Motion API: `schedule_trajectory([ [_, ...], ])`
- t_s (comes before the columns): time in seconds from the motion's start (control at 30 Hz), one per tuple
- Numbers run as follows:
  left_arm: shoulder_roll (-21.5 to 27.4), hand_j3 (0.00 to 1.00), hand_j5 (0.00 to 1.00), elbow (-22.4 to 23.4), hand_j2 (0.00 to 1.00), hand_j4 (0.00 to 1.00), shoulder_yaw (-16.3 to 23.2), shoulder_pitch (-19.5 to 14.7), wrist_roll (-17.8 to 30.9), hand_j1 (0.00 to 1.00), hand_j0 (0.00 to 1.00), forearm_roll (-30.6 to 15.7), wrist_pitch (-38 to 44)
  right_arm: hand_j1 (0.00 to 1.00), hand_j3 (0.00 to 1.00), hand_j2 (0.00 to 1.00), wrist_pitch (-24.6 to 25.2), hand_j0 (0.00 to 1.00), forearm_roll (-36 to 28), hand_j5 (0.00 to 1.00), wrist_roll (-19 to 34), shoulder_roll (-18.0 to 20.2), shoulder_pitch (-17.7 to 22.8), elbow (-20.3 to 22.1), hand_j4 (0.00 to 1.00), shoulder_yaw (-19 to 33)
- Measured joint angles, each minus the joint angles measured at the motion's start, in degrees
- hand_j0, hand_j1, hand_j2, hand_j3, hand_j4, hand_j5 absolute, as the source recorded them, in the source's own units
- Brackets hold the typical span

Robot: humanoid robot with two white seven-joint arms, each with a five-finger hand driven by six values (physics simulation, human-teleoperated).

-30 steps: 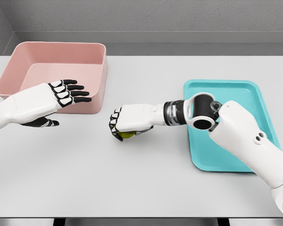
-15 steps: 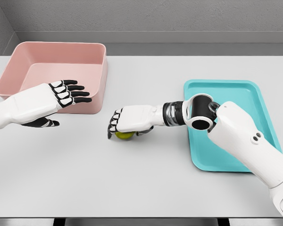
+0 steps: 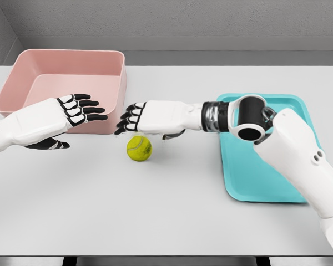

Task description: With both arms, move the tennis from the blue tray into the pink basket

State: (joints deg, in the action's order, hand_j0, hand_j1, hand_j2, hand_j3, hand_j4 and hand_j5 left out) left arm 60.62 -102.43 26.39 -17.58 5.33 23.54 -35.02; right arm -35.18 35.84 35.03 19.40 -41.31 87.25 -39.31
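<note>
Head view, 1 camera only. Tennis ball [image 3: 139,148] sits on the grey table [image 3: 166,221], yellow-green, free of both hands. It lies between the pink basket [image 3: 61,88] and the blue tray [image 3: 266,149], nearer the basket, just below and in front of the basket's near right corner. It is outside both containers.

Right hand [image 3: 150,117] reaches in from the right, arm crossing over the tray's left part. Palm faces down, fingers extended and loosely spread, holding nothing. Its fingertips [image 3: 125,122] point left toward the basket's right wall. The hand hovers above and slightly behind the ball, with a clear gap between palm and ball. A faint shadow lies on the table beside the ball.

Left hand [image 3: 55,119] comes in from the left edge, in front of the basket's near wall. Fingers are straight and spread wide, pointing right; thumb [image 3: 53,144] hangs lower, tucked under the palm. It holds nothing. Its fingertips and those of the right hand are near each other but apart, with the basket's corner showing between them.

Basket is upright near the table's back left. Tray lies flat at the right; its visible floor is bare turquoise.
</note>
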Motion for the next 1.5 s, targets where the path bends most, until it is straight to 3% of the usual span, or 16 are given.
schedule_trajectory([
  [0.17,-0.3,1.00,1.00,0.0,1.00,1.00,0.4,-0.2,0.0,1.00,1.00,0.5,0.0,1.00,1.00,1.00,0.0,1.00,-3.2,1.00,0.0,4.8,4.7,2.9,1.00,13.4],
  [0.37,-3.6,1.00,1.00,-0.2,1.00,1.00,2.6,-1.8,0.1,1.00,1.00,5.3,0.0,1.00,1.00,1.00,-0.1,1.00,-15.1,1.00,0.0,11.4,22.8,8.8,1.00,32.8],
  [0.47,-6.8,1.00,1.00,-0.2,1.00,1.00,4.9,-4.2,0.4,1.00,1.00,9.0,0.0,1.00,1.00,1.00,-0.1,1.00,-18.9,1.00,0.0,12.2,28.6,10.4,1.00,41.3],
  [0.57,-9.2,1.00,1.00,-0.1,1.00,1.00,8.4,-8.2,1.4,1.00,1.00,10.6,0.0,1.00,1.00,1.00,0.0,1.00,-20.5,1.00,0.0,12.3,32.6,10.9,1.00,46.1],
  [0.67,-10.8,1.00,1.00,0.0,1.00,1.00,11.7,-9.4,1.9,1.00,1.00,11.3,0.0,1.00,1.00,1.00,0.0,1.00,-21.1,1.00,0.0,11.1,35.2,10.9,1.00,48.5],
  [1.03,-13.4,1.00,1.00,3.1,1.00,1.00,18.4,-13.8,2.2,1.00,1.00,11.2,0.0,1.00,1.00,1.00,0.0,1.00,-21.3,1.00,0.0,10.0,35.4,10.7,1.00,50.2],
  [1.5,-16.2,1.00,1.00,8.5,1.00,1.00,26.0,-20.6,5.7,1.00,1.00,3.9,0.0,1.00,1.00,1.00,0.0,1.00,-21.3,1.00,0.0,9.9,35.9,10.1,1.00,50.2],
])
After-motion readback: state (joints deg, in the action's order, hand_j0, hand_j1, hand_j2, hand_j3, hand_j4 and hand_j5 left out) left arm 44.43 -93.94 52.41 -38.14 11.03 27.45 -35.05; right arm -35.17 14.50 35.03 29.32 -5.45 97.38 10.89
